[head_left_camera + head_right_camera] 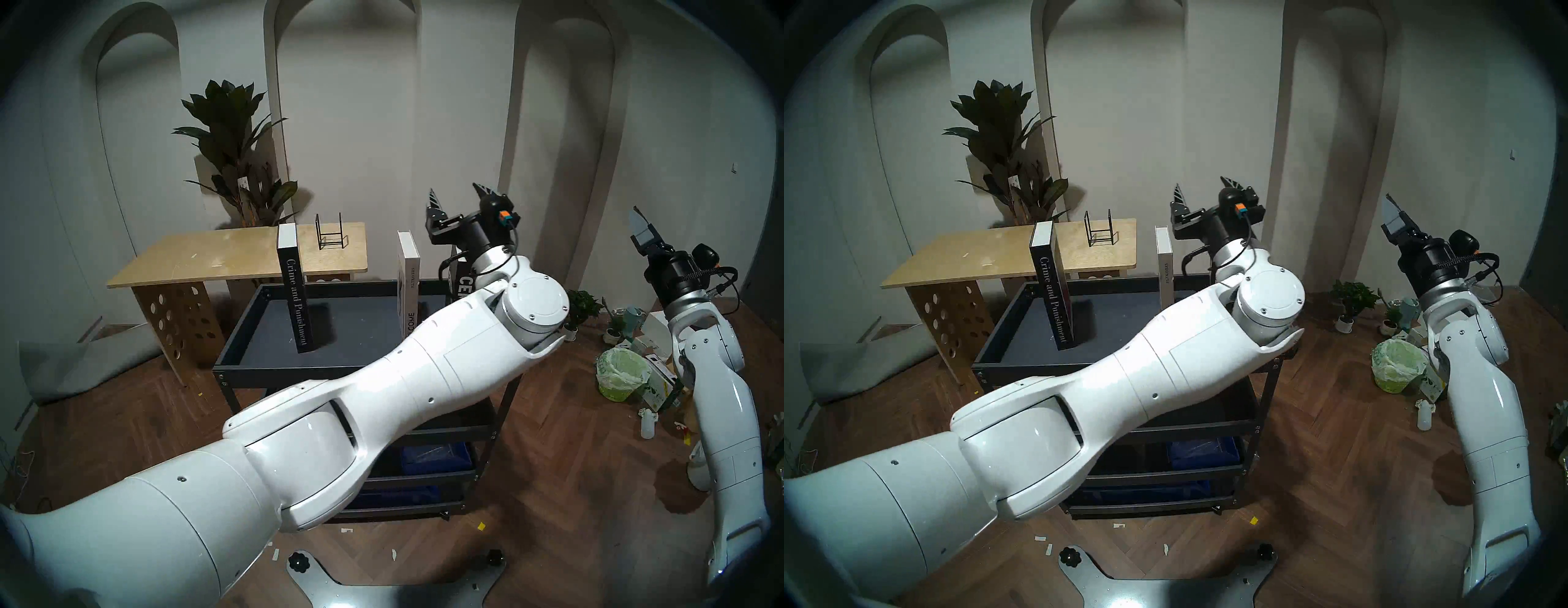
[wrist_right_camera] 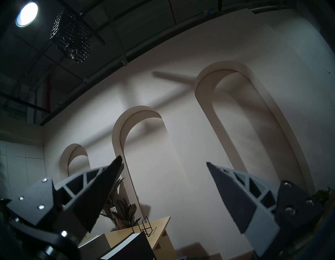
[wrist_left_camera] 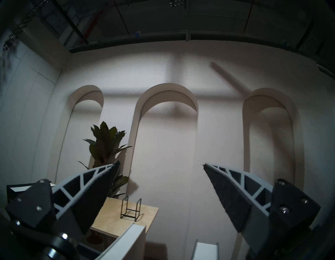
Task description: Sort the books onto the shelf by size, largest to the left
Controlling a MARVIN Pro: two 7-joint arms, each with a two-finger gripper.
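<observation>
head stereo left shows three books upright on the shelf (image 1: 365, 335): "crime and punishment" (image 1: 295, 293) at left, the white book (image 1: 408, 280) mid-right, the century book (image 1: 464, 283) at far right, partly behind the left arm. left fingers (image 1: 460, 197) spread wide, empty, raised above the white and century books. right fingers (image 1: 641, 231) spread wide in the wrist view, empty, well apart to the right.

Three hardbacks stand upright on the dark grey rimmed top tray (image 1: 254, 339) of a black metal cart. The tall black "Crime and Punishment" (image 1: 295, 293) stands at the left, the slim white "WELCOME" book (image 1: 408, 280) well apart to its right. The black "CENTURY" book (image 1: 466, 283) stands at the far right, mostly hidden behind the robot's arm.
</observation>
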